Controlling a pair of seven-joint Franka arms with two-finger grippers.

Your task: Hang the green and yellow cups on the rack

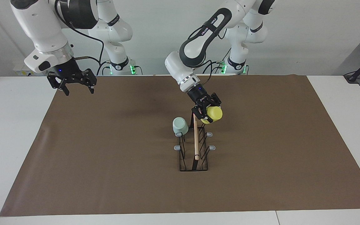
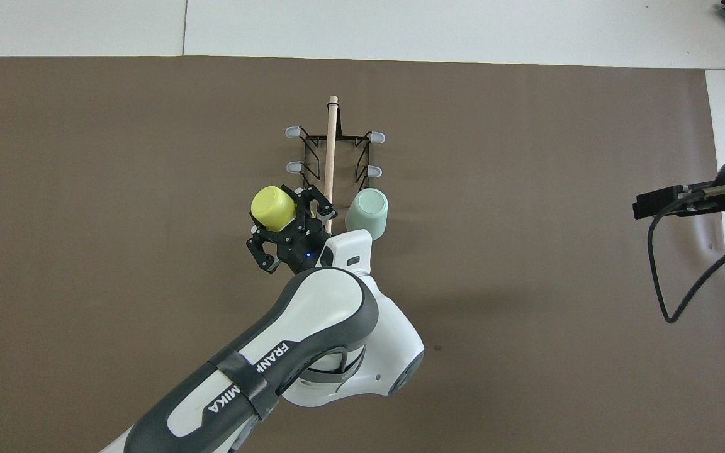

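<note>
Left gripper clamped on yellow cup over rack; green cup hung; right gripper spread, moving near the mat's side edge

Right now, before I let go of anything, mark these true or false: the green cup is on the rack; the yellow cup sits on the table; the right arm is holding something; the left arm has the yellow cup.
1. The green cup is on the rack: true.
2. The yellow cup sits on the table: false, it is up in the air over the rack's end nearest the robots.
3. The right gripper holds something: false, its fingers are open and hold nothing; that arm is moving.
4. The left gripper grips the yellow cup: true.
</note>
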